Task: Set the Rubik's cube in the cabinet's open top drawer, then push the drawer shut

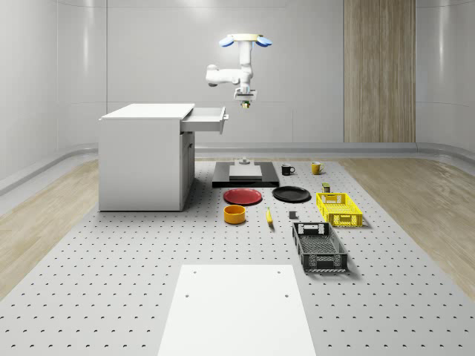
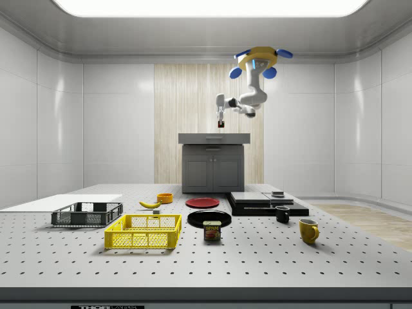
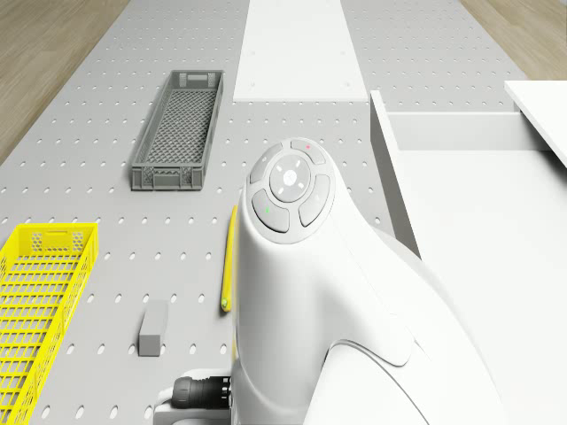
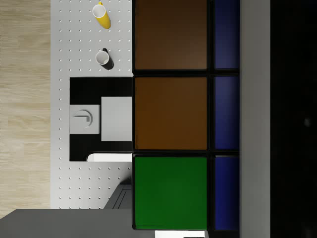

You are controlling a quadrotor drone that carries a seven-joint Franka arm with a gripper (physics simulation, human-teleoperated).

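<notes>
The drone (image 1: 245,41) hovers high over the table, beyond the front of the white cabinet's (image 1: 145,156) open top drawer (image 1: 206,119). Its arm hangs down, and the gripper (image 1: 243,99) is shut on the Rubik's cube (image 1: 243,105). The cube hangs just past the drawer's front panel, a little above rim height, on the whole-scene view's right of it. From the side, the gripper (image 2: 221,118) holds the cube (image 2: 221,123) above the drawer (image 2: 214,138). Close up in the wrist view, the cube (image 4: 171,114) shows brown, green and blue tiles. The drone view takes in the drawer's bare inside (image 3: 461,177) beside the arm (image 3: 301,266).
Below the cube lies a black platform (image 1: 246,175) with a grey block on it. On the table stand a black mug (image 1: 287,170), a yellow mug (image 1: 316,168), red plate (image 1: 243,196), black plate (image 1: 291,194), orange bowl (image 1: 234,214), banana (image 1: 269,216), yellow crate (image 1: 339,209) and grey crate (image 1: 319,247).
</notes>
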